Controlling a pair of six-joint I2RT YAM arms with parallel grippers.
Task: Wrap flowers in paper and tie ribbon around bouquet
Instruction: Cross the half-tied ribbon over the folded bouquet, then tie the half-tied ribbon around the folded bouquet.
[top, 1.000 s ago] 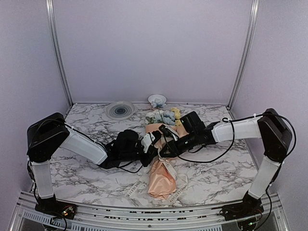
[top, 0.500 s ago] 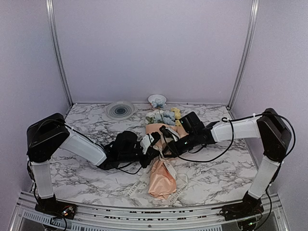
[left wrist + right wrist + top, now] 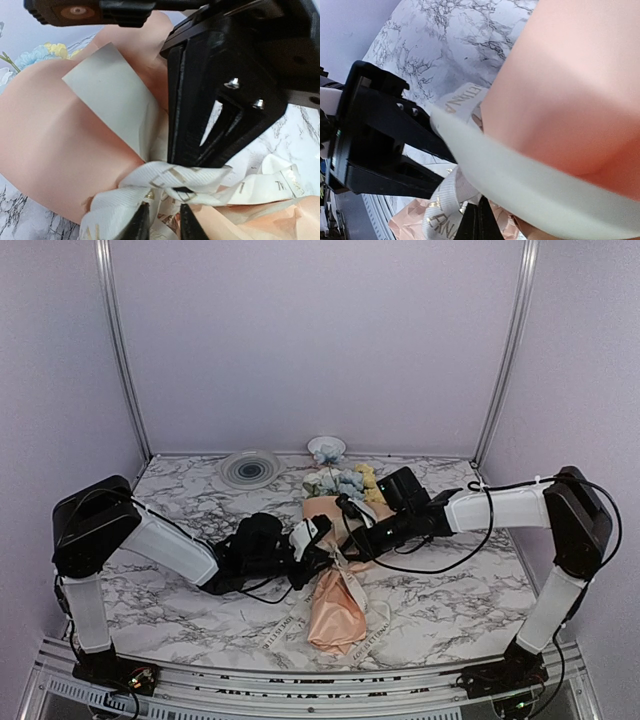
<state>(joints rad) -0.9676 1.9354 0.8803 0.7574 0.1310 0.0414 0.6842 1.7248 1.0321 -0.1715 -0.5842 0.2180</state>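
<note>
Overhead, the bouquet (image 3: 335,608) lies on the marble table (image 3: 180,490), blooms toward the back wall, with both grippers meeting at its waist. Only the left wrist view shows the left gripper (image 3: 162,220) with fingertips narrowly parted just below the ribbon (image 3: 170,182) knot. The right wrist view shows the right gripper (image 3: 477,222) pressed together, pinching ribbon. Against a second earlier, the right forearm has shifted slightly rightward; the bouquet is unmoved.
</note>
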